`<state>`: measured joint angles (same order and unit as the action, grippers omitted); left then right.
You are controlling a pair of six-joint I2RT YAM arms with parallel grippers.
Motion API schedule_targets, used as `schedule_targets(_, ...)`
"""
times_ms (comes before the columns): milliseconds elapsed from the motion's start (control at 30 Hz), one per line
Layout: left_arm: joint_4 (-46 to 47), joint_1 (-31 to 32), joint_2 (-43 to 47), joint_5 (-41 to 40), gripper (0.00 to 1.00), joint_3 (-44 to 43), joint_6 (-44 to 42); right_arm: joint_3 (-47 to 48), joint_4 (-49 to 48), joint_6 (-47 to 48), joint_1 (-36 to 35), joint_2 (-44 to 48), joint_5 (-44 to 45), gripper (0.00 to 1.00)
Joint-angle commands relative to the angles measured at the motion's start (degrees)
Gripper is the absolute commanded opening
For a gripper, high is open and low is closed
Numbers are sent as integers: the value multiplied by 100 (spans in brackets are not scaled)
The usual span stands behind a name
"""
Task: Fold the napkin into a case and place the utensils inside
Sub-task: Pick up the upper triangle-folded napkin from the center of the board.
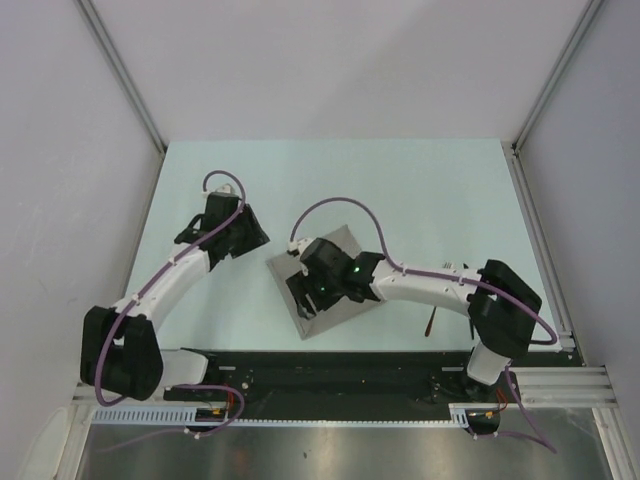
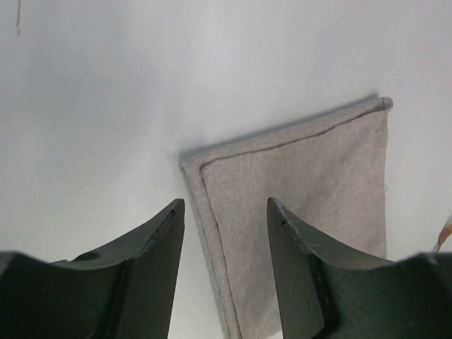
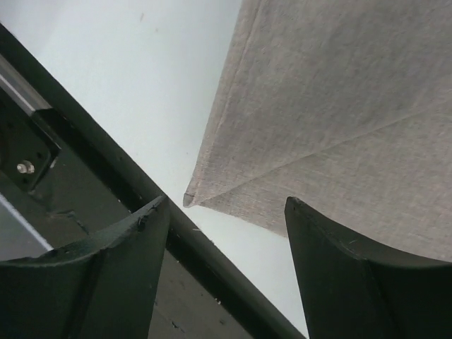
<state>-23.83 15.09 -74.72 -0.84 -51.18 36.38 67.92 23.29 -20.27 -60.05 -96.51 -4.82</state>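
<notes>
The napkin [image 1: 345,243] lies folded into a grey-beige oblong at the table's middle, tilted. In the left wrist view the napkin [image 2: 311,176] shows a hemmed edge and corner. My left gripper [image 1: 254,237] hangs open just off its left side, and between the fingers of the left gripper [image 2: 224,201] there is only that hem below. My right gripper [image 1: 304,298] hovers open over the cloth's near corner; the right gripper [image 3: 225,200] holds nothing, and the napkin [image 3: 332,106] shows a diagonal fold line. Slim utensils lie by the right arm, partly hidden. A copper-orange sliver [image 2: 443,239] shows at the frame edge.
A black rail [image 1: 330,365] runs along the table's near edge, close under the right gripper, and appears as the rail [image 3: 92,191] in the right wrist view. Metal posts and white walls enclose the pale table [image 1: 420,190] on three sides.
</notes>
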Motion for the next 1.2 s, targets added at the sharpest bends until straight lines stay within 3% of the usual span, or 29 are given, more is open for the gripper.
schedule_targets(0, -262, -295, 369, 567, 55, 529, 492, 308, 122, -196, -645, -341, 1193, 72)
schedule_targets(167, -78, -647, 1037, 638, 55, 1249, 800, 977, 773, -214, -1131, -974, 1914, 69)
schedule_targets(533, 28, -955, 1152, 998, 54, 1400, 616, 1215, 870, -249, -1325, -1353, 1862, 48)
schedule_targets(767, 116, -991, 1126, 1104, 54, 1462, 607, 1382, 1029, -240, -1500, -1423, 2038, 46)
schedule_targets(900, 116, -1017, 1126, 1104, 54, 1479, 589, 1347, 958, -267, -1553, -1502, 1933, 38)
schedule_targets(1167, 133, -1043, 1082, 1209, 54, 1453, 554, 1276, 853, -232, -1580, -1827, 2020, 39)
